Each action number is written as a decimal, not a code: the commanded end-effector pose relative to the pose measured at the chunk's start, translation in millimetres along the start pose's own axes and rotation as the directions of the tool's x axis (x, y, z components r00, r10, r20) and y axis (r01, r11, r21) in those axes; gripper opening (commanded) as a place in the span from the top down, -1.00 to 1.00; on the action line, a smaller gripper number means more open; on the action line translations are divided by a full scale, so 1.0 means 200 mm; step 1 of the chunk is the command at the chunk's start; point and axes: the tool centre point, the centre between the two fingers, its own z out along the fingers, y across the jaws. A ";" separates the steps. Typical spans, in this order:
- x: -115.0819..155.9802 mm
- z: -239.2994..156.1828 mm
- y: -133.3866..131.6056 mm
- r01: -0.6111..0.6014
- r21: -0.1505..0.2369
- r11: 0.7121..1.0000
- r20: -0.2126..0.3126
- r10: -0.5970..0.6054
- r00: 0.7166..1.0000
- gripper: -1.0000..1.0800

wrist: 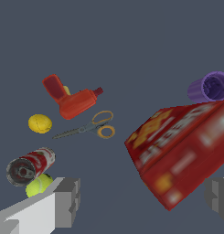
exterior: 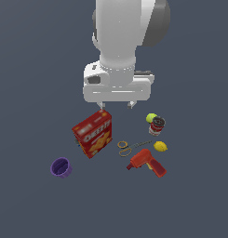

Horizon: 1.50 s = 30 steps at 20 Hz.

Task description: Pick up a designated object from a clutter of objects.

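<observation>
The yellow print on the red cracker box point(exterior: 93, 134) is too blurred to read.

1. The drill point(exterior: 147, 162) point(wrist: 72, 98) is red-orange, shaped like a pistol, with a darker red nose and a blocky base. It lies flat on its side on the grey floor.
2. In the exterior view it lies at the front right of the group of objects, with the nose pointing to the exterior view's left.
3. The scissors point(exterior: 129, 147) point(wrist: 89, 127) and the lemon point(exterior: 160, 147) point(wrist: 40, 123) lie just behind it.
4. Nothing holds it.
</observation>
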 end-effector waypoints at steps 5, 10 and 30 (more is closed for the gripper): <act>0.00 0.01 0.02 -0.015 0.002 1.000 0.010 0.015 1.000 -1.00; -0.01 0.02 0.03 -0.023 0.003 1.000 0.016 0.023 1.000 -1.00; 0.20 0.32 -0.13 -0.292 0.068 0.954 -0.039 0.295 0.955 -1.00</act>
